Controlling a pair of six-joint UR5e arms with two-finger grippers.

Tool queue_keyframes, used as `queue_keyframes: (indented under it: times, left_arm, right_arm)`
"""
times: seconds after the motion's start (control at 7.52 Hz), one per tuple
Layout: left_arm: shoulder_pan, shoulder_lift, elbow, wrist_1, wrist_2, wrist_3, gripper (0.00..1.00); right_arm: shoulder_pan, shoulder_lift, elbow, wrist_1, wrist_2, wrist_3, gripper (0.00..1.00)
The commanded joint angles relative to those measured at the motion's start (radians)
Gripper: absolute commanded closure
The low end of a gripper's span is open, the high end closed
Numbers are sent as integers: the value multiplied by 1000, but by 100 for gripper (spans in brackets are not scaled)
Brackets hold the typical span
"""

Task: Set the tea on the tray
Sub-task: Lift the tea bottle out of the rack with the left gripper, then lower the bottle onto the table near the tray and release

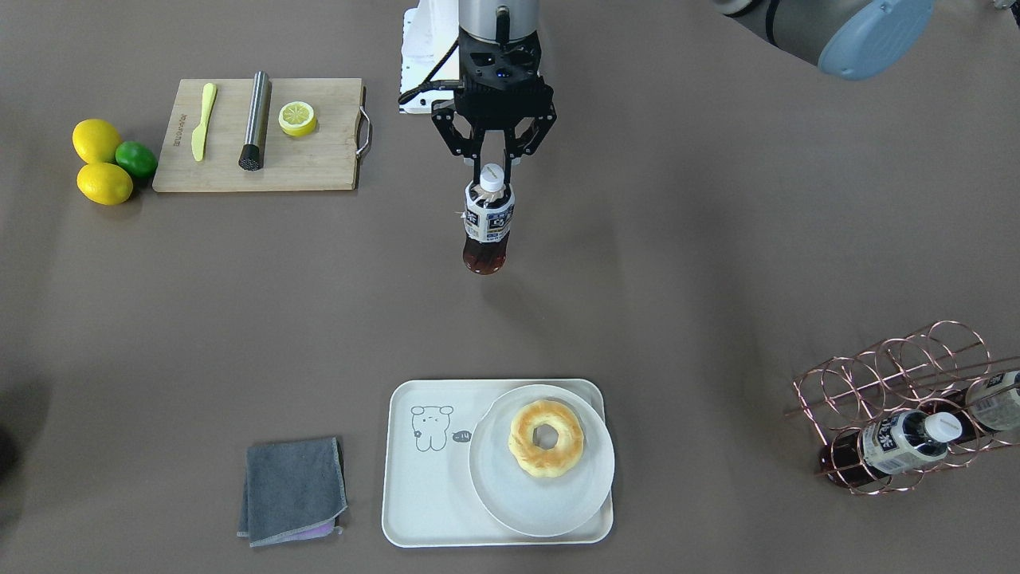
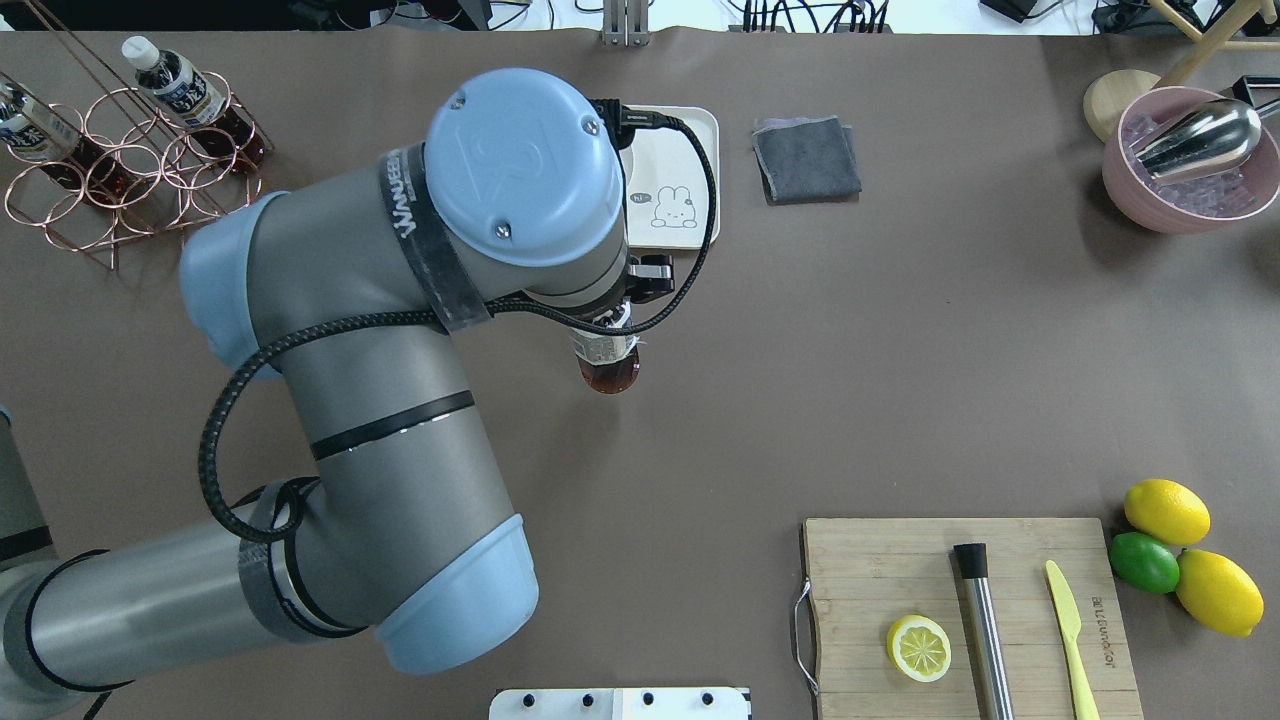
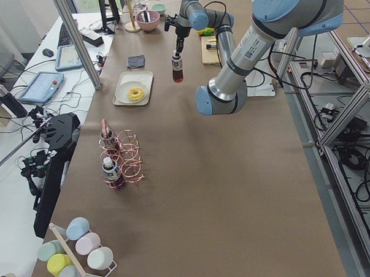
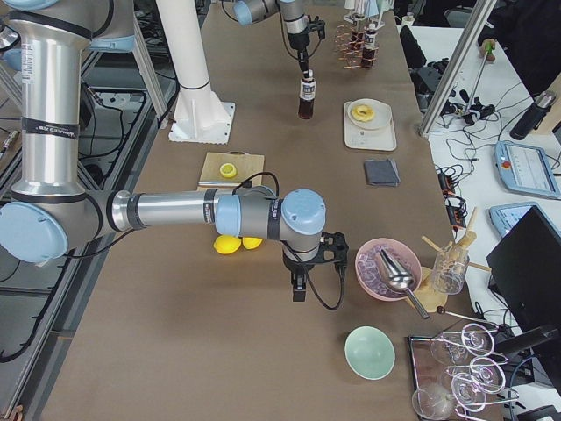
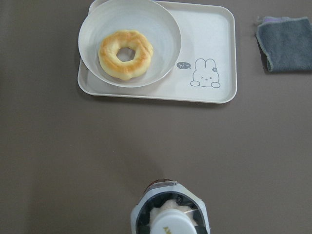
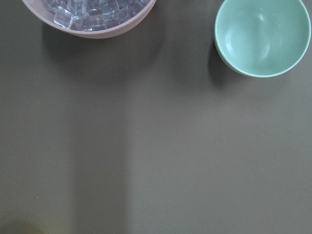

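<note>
1. Plainly, in the front-facing view the left tool [image 1: 494,163] is clamped on the white cap of the tea [image 1: 487,227]. The bottle stands upright over the middle of the counter [image 1: 717,279], well apart from the tray [image 1: 414,510].
   - The tray carries a round white plate [image 1: 510,502], which overhangs the tray's rim at one end.
   - A doughnut [image 1: 546,438] lies on the plate.
   - A copper wire rack [image 1: 892,375] holds two alike bottles [image 1: 900,442] lying in its rings.
2. From overhead, the left arm [image 2: 400,350] covers most of the tray, so only the end with the drawn animal shows. The tea's dark base peeks out beneath the wrist. A pink bowl [image 2: 1120,190] at the far corner holds ice cubes [image 2: 1215,195] and a metal scoop [image 2: 1195,135].
3. In the exterior left view, the tea seems to hang a little above the counter, though it is too small there to be sure. The wire rack is nearer, with both bottles in it.
4. In the exterior right view, the right tool [image 4: 299,288] points down at the counter just beside the pink bowl. I cannot tell whether its fingers are wide or narrow.
5. In the left wrist view, the tea's cap sits at the bottom edge and the tray lies beyond it. The plate and doughnut fill the half of the tray away from the drawing.
6. In the right wrist view, ice cubes show in the pink bowl at the top edge. A mint-green bowl [image 6: 263,36] stands apart from it with its smooth inside in plain view.
</note>
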Motion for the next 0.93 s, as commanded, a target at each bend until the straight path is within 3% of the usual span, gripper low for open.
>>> queue_keyframes:
  times: [0.0,0.8]
  left_arm:
    - [77,-2,21,-28,64,-54,100]
    - [121,18,21,-28,113,-55,100]
  right_arm:
    - [1,-1,1,0,1,1,0]
    - [1,-4,-2,0,2,-1,0]
